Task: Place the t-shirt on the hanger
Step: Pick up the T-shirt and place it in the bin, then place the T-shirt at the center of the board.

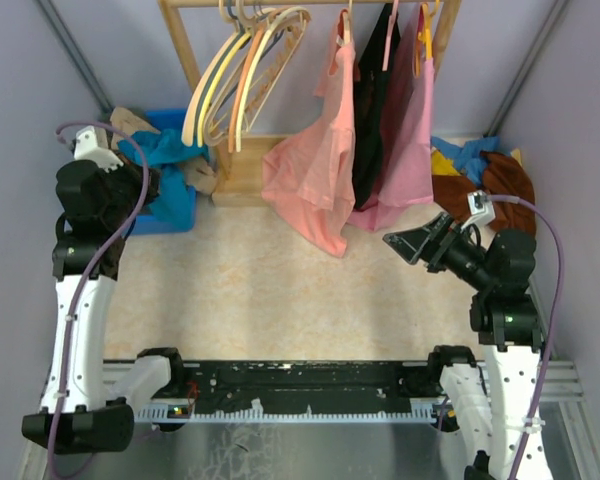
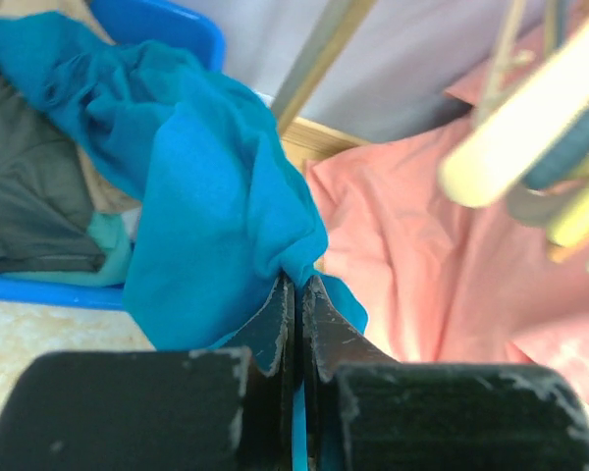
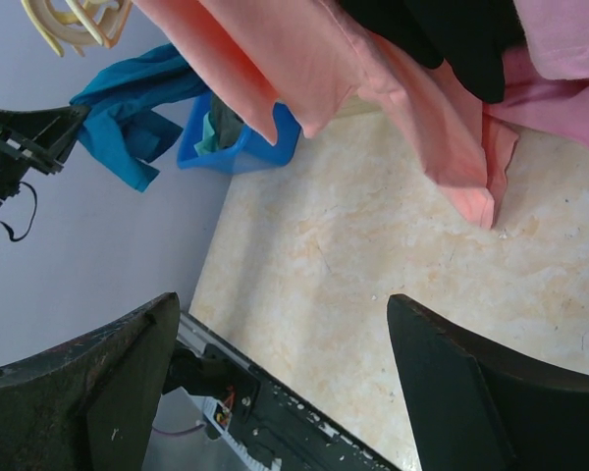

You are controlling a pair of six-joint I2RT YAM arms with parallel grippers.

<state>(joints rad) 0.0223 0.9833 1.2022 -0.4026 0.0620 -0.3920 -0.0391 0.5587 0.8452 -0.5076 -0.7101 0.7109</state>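
The teal-blue t-shirt (image 2: 196, 196) hangs bunched from my left gripper (image 2: 299, 282), whose jaws are shut on a fold of it. Part of it still trails into the blue bin (image 2: 39, 292). In the top view the left gripper (image 1: 152, 186) holds the t-shirt (image 1: 165, 150) over the bin at the far left. The pale cream hanger (image 1: 206, 92) hangs with others on the wooden rack, just right of the t-shirt; it shows blurred in the left wrist view (image 2: 530, 118). My right gripper (image 1: 410, 243) is open and empty above the table's right side; in its own view (image 3: 283, 304) tabletop and the black rail at the table's edge lie between the jaws.
Pink shirts (image 1: 320, 170) and a black garment (image 1: 372, 90) hang on the wooden rack (image 1: 185, 40) at the back centre. A pile of brown, yellow and light blue clothes (image 1: 485, 170) lies at the back right. The blue bin (image 1: 155, 225) holds other clothes.
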